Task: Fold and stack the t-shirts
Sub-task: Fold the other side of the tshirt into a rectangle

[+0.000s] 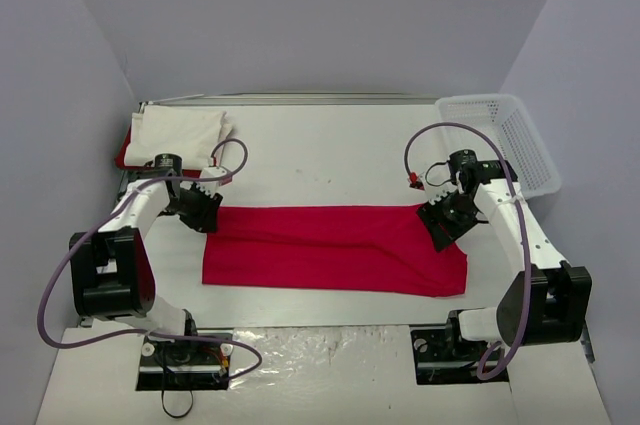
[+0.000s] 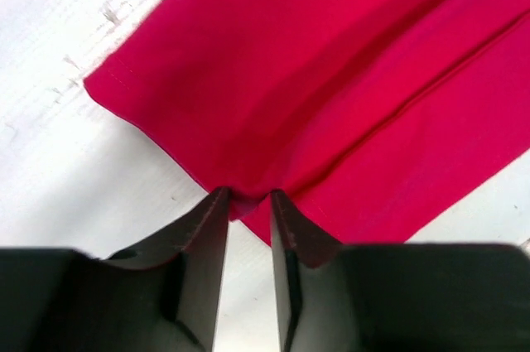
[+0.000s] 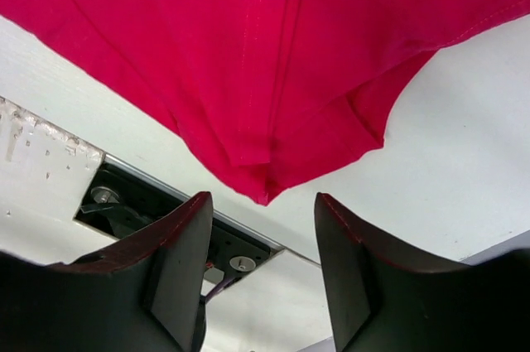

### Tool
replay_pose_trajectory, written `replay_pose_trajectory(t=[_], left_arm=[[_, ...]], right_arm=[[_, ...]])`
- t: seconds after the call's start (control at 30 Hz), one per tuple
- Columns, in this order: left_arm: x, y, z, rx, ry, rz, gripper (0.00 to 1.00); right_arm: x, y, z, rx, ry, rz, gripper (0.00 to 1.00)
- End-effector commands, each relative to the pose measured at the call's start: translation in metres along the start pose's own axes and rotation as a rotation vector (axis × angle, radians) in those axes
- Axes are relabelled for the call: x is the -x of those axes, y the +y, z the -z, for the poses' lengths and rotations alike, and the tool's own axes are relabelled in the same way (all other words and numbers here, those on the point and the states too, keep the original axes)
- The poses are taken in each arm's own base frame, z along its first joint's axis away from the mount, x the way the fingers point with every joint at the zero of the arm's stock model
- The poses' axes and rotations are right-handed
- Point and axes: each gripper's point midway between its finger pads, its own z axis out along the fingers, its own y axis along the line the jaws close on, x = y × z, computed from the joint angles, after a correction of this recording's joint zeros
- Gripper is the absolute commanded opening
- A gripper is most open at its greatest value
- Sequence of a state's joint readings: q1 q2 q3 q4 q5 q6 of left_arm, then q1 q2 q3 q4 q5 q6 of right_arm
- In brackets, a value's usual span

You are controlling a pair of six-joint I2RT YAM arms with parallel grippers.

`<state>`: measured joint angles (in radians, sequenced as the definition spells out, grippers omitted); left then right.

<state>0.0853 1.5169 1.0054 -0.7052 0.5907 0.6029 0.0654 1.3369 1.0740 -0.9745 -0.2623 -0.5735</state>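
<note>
Left of the basket (image 1: 505,135), the red shirt (image 1: 330,250) lies flat as a long folded band. The right gripper (image 3: 261,203), at the basket end, stands spread, clear of the corner. The left gripper (image 2: 248,195), at the far end, is narrowly parted at the hem. The lengthwise fold looks done; next, fresh grips on one end for the crosswise fold.

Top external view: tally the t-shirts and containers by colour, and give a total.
Red t-shirts: 2, the second mostly covered at far left
White t-shirt: 1
White basket: 1
Total: 4
</note>
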Motion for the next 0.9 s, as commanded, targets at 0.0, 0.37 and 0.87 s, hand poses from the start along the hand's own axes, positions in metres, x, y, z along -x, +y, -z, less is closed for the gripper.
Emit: replay_pose_trajectory(t=[0.0, 0.37, 0.87], left_arm=[[0.002, -0.009, 0.017, -0.002, -0.023, -0.060, 0.27], [-0.014, -0.022, 0.020, -0.036, 0.016, -0.076, 0.30], [-0.005, -0.016, 0.000, -0.058, 0.062, -0.081, 0.28]], right_arm=[[-0.016, 0.010, 0.006, 0.039, 0.058, 0.030, 0.49], [-0.008, 0.000, 0.001, 0.019, 0.057, 0.043, 0.50], [-0.004, -0.007, -0.053, 0.101, 0.131, 0.023, 0.08]])
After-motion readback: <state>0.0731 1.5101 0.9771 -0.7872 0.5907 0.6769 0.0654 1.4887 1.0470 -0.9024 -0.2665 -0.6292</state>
